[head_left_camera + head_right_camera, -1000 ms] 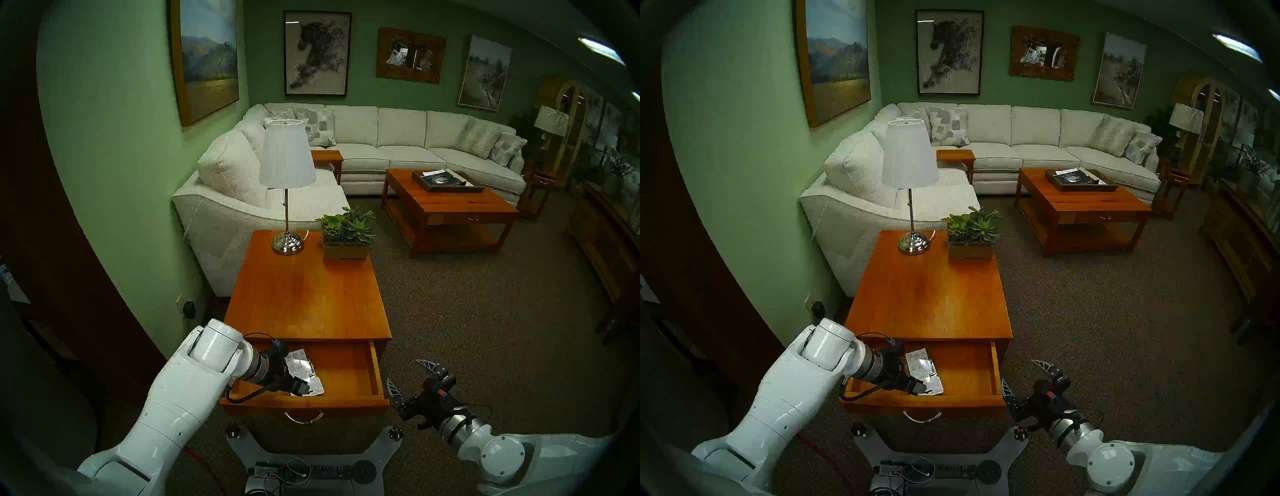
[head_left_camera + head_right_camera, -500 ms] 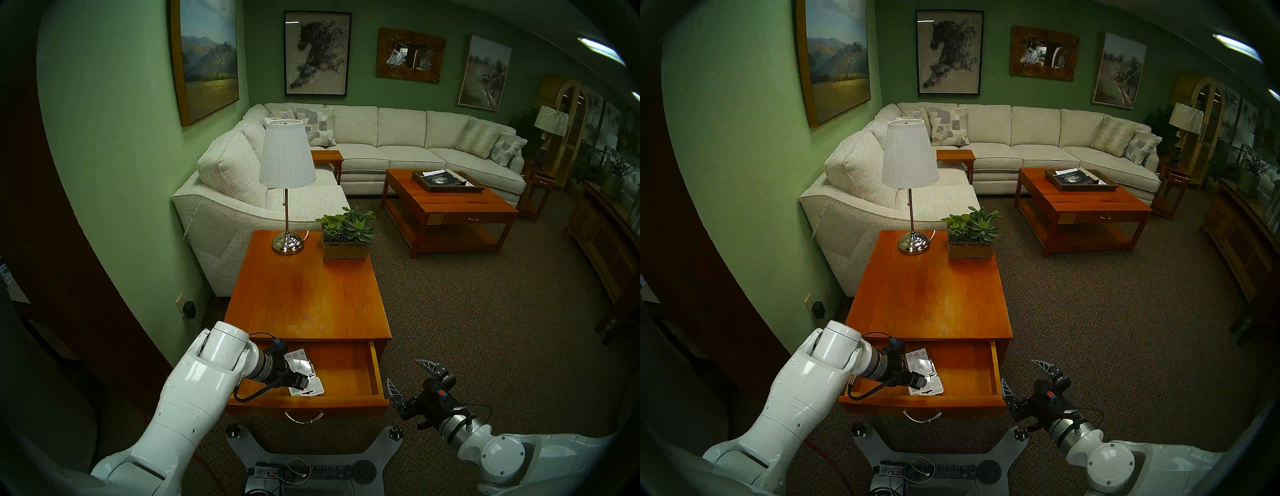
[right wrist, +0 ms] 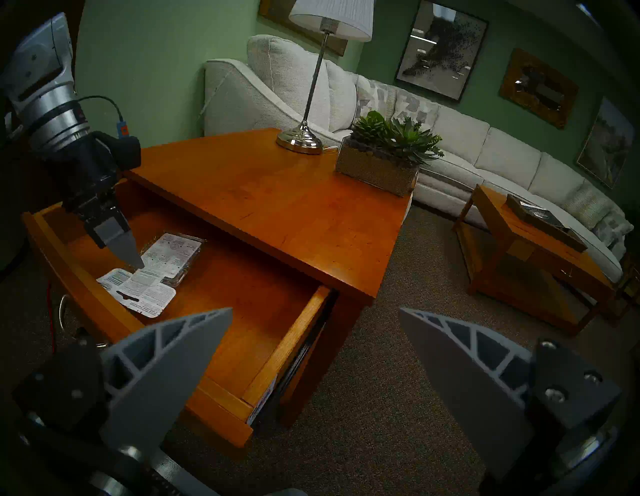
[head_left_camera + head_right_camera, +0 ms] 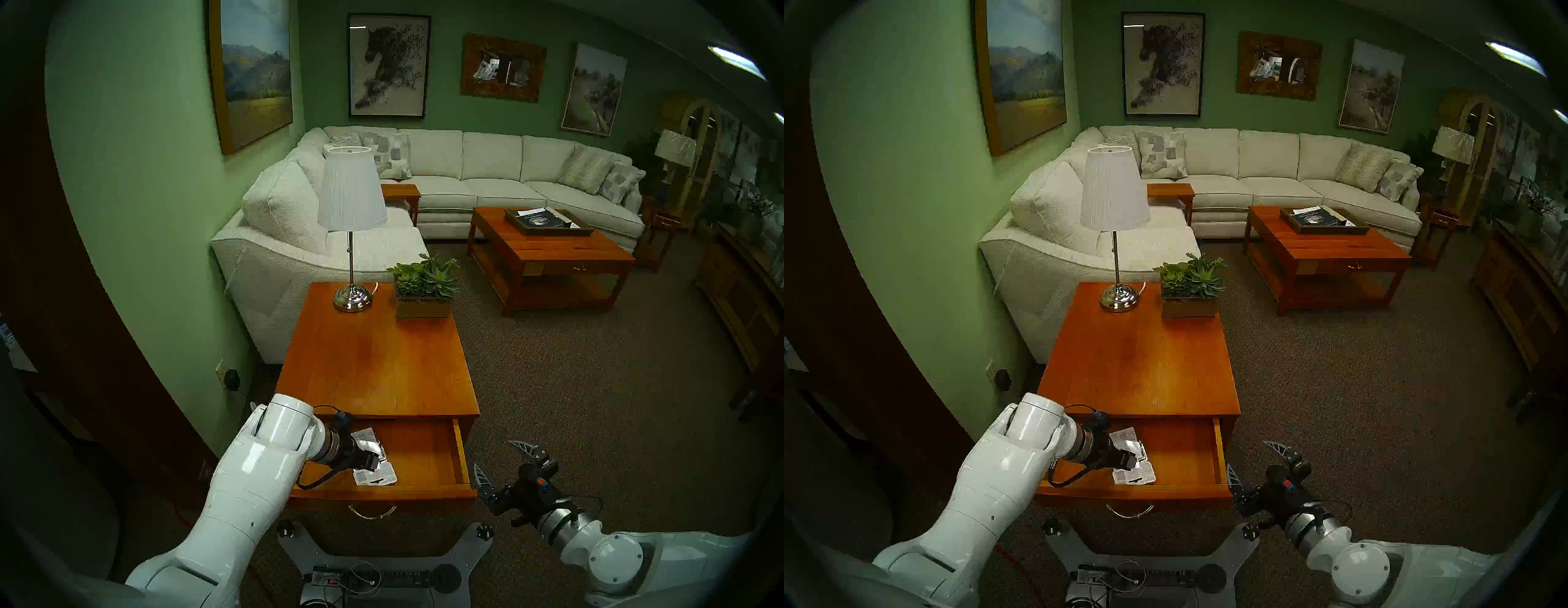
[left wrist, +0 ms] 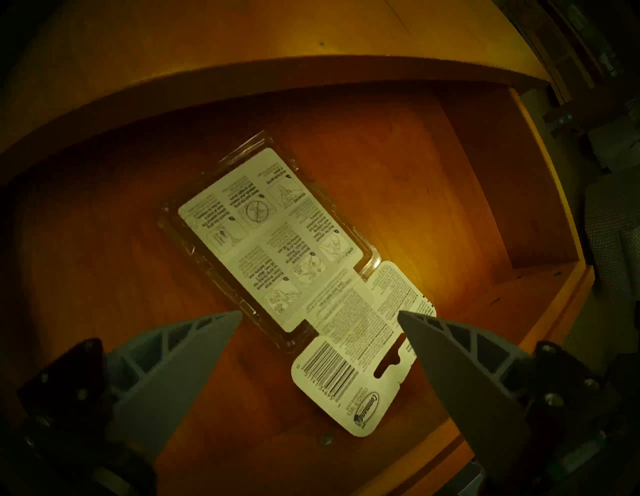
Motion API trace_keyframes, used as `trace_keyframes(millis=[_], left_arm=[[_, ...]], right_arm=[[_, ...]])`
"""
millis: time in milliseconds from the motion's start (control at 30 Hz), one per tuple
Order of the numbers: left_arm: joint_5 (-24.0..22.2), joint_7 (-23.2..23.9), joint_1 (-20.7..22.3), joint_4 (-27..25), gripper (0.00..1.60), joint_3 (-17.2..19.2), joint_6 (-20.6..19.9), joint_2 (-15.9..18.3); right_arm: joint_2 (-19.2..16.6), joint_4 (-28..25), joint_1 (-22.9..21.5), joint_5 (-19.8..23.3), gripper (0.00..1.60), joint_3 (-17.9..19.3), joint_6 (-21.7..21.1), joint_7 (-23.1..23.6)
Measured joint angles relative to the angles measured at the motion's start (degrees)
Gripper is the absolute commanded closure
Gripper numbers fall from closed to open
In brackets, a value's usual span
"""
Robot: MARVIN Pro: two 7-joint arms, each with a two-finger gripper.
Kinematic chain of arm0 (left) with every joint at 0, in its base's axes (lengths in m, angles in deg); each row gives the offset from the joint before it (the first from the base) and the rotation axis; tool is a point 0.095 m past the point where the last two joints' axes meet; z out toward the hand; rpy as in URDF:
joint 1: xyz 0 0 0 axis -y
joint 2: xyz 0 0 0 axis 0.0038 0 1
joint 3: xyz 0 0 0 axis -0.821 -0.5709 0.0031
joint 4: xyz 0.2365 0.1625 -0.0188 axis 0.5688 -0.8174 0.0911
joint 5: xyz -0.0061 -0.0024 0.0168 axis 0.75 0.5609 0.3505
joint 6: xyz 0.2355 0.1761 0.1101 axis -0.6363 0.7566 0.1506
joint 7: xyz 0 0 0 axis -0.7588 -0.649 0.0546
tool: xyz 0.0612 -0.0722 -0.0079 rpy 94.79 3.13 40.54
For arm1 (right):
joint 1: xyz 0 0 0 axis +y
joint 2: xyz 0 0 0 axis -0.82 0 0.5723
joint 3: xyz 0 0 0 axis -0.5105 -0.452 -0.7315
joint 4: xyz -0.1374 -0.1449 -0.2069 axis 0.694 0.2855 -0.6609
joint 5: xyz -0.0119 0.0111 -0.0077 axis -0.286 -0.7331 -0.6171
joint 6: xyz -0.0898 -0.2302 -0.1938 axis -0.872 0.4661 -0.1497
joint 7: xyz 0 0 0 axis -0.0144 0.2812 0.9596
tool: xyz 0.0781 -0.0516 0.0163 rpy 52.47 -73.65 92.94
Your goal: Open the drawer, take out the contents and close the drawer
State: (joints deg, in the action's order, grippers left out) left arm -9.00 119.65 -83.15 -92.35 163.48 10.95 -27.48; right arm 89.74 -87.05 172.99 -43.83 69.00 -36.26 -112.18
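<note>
The orange-brown drawer of the end table stands pulled out, its silver bail handle at the front. One flat clear blister pack with a white printed card lies in its left half. My left gripper hangs open just above it, one grey finger pointing down at the pack and holding nothing. My right gripper is open and empty beside the drawer's right front corner, over the carpet.
On the end table top stand a lamp and a succulent planter at the far end. A white sofa and the green wall flank the table's left. My base frame sits under the drawer front. A coffee table stands far right.
My left arm has swung to the right and its open gripper has moved a little deeper into the drawer over the pack. The pack, the drawer and my right arm are unchanged.
</note>
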Motion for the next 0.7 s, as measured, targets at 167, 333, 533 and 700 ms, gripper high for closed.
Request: trace_keyframes(millis=[167,333,533,700], left_arm=[[0.56,-1.51,0.1,0.33,0.0,-0.15,0.0,-0.49],[1.48,-3.08,0.11,0.45,0.0,-0.18,0.0,-1.08],[1.92,-3.88,0.57,1.77,0.0,-0.07,0.0,-1.75],[1.24,-2.85,1.45,5.03,0.0,0.03,0.0,-2.1]], right_arm=[[0.0,0.0,0.0,0.0,0.0,0.0,0.0,0.0],[0.0,-0.01,0.0,0.0,0.0,0.0,0.0,0.0],[0.0,-0.01,0.0,0.01,0.0,0.0,0.0,0.0],[0.0,-0.01,0.0,0.02,0.0,0.0,0.0,-0.01]])
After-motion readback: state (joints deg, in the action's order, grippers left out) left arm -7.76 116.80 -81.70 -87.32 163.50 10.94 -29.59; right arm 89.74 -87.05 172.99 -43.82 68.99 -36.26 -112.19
